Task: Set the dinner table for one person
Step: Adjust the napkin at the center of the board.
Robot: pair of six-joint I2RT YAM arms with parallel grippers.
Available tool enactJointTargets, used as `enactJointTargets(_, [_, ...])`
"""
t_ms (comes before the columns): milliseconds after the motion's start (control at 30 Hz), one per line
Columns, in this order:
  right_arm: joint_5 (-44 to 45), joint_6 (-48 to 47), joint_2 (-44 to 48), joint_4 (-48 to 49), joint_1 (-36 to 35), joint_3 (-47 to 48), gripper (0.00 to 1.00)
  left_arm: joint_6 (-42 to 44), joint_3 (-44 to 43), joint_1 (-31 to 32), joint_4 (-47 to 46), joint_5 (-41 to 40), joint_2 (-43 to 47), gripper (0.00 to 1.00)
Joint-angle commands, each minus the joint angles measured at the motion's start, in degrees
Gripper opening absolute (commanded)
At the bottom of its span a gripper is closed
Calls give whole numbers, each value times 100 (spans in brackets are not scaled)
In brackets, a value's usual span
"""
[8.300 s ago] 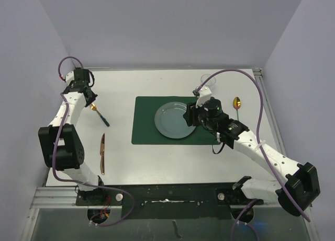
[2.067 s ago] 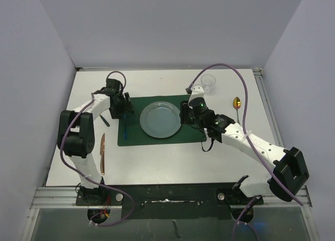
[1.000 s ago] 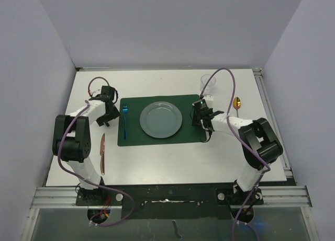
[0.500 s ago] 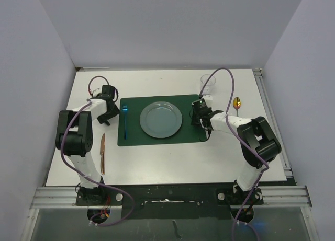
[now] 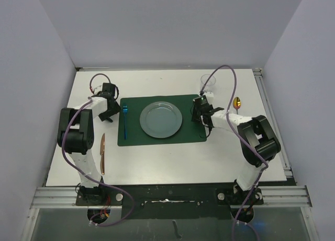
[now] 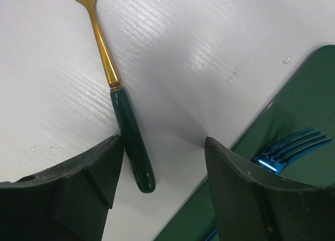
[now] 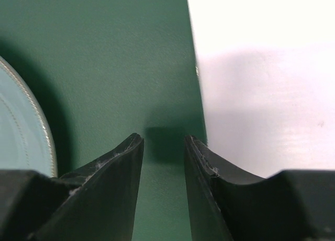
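The dinner table (image 5: 157, 157) is the white top. A dark green placemat (image 5: 188, 135) lies at its middle with a grey plate (image 5: 161, 119) on it and a blue fork (image 5: 125, 122) along its left side. My left gripper (image 5: 109, 115) hovers open just left of the mat. In the left wrist view a gold utensil with a dark green handle (image 6: 132, 147) lies between the open jaws of the left gripper (image 6: 163, 142), close to the left finger and not held. My right gripper (image 7: 163, 139) hangs over the mat's right edge (image 7: 193, 84), narrowly open with nothing between its fingers.
A copper knife (image 5: 102, 153) lies on the table near the left front. A gold spoon (image 5: 237, 102) lies right of the mat, and a clear glass (image 5: 208, 82) stands behind the mat's right corner. Blue fork tines (image 6: 293, 147) show beside my left gripper's right finger.
The mat and plate have shifted left. The blue fork now lies on the mat, and my left gripper has moved off it to the gold utensil. My right gripper has drawn back from the plate.
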State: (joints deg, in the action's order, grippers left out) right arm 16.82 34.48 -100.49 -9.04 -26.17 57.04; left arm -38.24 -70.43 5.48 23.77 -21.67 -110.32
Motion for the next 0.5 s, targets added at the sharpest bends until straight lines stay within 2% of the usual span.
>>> enactJointTargets(0, [-73, 50, -182, 258, 33, 394, 37, 225, -81, 41, 223, 369, -259, 61])
enactJointTargets(467, [227, 126, -173, 219, 194, 167, 36, 546, -393, 218, 147, 750, -866, 61])
